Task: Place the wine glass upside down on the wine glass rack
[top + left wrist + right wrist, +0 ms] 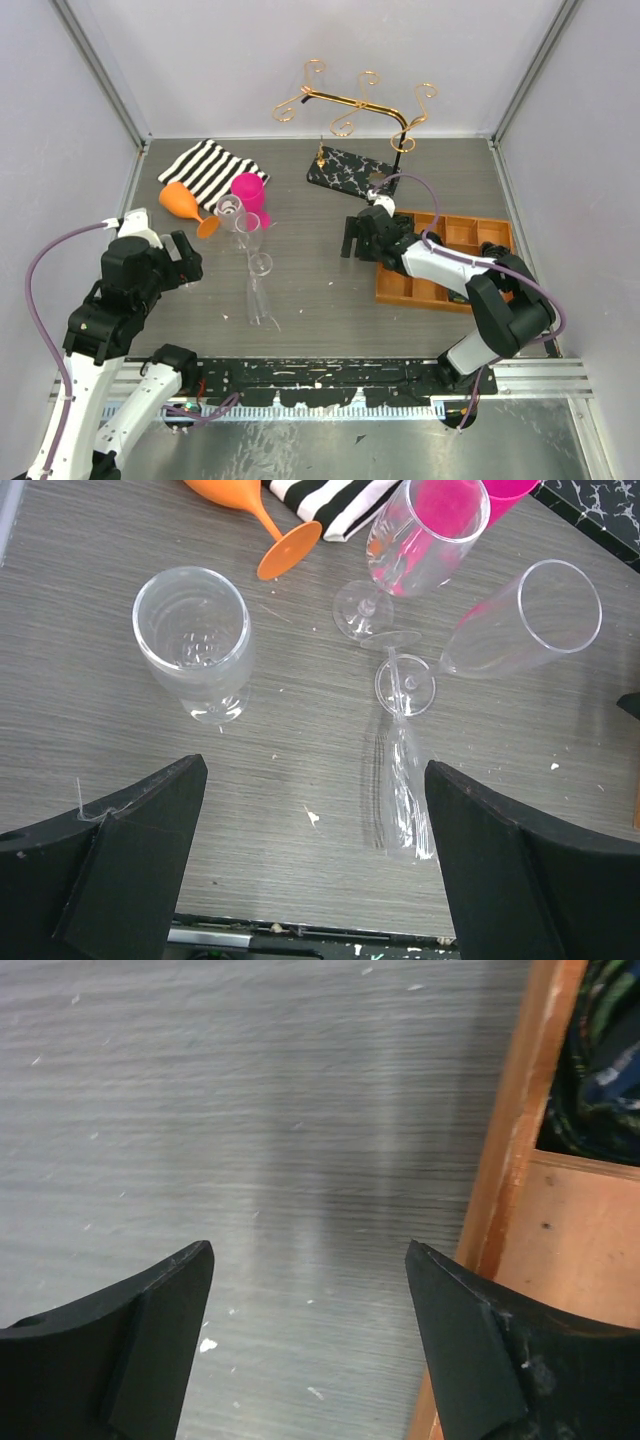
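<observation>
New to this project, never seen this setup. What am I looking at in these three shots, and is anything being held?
Two robot arms are bolted at the near edge of a grey table. The wide picture is from a fixed camera above and behind them. The other two come from cameras on each wrist, looking past that arm's own two black fingers.

The left hand is open over several clear glasses: one upright tumbler, two others also upright, one lying down, plus an orange goblet, a pink cup and a striped cloth. The right hand hangs over bare table beside an orange tray. The gold wine glass rack stands at the back. Neither hand holds anything.
</observation>
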`<state>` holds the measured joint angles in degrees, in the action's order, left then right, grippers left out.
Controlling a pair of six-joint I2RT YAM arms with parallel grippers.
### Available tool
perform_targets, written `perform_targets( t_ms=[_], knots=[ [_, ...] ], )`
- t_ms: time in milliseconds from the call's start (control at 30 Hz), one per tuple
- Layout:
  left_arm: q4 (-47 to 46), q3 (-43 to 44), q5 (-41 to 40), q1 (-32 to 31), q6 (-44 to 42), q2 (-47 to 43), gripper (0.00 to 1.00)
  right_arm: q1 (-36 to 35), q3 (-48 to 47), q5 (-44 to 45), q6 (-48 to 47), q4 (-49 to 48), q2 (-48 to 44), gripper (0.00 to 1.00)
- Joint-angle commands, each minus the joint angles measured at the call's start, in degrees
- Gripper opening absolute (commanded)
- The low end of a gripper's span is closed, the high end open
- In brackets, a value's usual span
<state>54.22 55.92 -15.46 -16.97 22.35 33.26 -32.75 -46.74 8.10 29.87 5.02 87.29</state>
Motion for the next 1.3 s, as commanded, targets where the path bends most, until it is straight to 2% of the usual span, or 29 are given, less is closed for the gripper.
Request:
perform_targets(
  t_ms=[0, 100, 200, 400, 500, 567, 633, 800, 900, 1267],
  knots=[
    [0.33, -0.55, -1.51, 0.22, 0.15, -0.11, 0.98, -0.07, -2.7, 19.49, 6.03, 4.9, 0.56, 0.86],
    [0.37, -0.55, -1.63, 0.26, 0.15, -0.04, 0.98, 1.16, -3.29, 23.28, 6.18, 6.67, 1.19, 0.89],
    [0.29, -0.59, -1.5, 0.25, 0.07, -0.06, 0.98, 4.15, -2.91, 22.05, 5.92, 6.71, 0.89, 0.89],
    [0.1, -0.6, -1.67, 0.22, -0.1, -0.08, 0.98, 5.78, -0.68, 13.3, -3.13, -3.88, -4.8, 0.91],
    [0.31, -0.64, -1.76, 0.24, -0.19, -0.19, 0.98, 8.82, -2.23, 8.68, -3.85, -5.85, -6.49, 0.94],
    [0.29, -0.63, -1.88, 0.27, -0.2, -0.65, 0.98, 12.17, -2.0, -0.87, -4.87, -11.23, -7.68, 0.94],
    [0.16, -0.79, -1.82, 0.23, -0.2, -1.33, 0.98, 14.92, 1.38, -8.02, -6.68, -22.33, -9.01, 0.94],
    [-0.48, -1.21, -1.68, 0.24, -0.51, -3.01, 0.98, 16.48, 6.43, -7.44, -15.28, -41.33, -8.13, 0.96],
    [-1.03, -1.58, -1.41, 0.23, -0.88, -3.53, 0.98, 17.24, 6.5, -7.49, -17.85, -49.47, -5.08, 0.96],
    [-1.09, -1.71, -0.8, 0.25, -0.99, -4.25, 0.98, 22.79, 0.98, -13.05, -19.12, -55.76, 4.41, 0.96]
  ],
)
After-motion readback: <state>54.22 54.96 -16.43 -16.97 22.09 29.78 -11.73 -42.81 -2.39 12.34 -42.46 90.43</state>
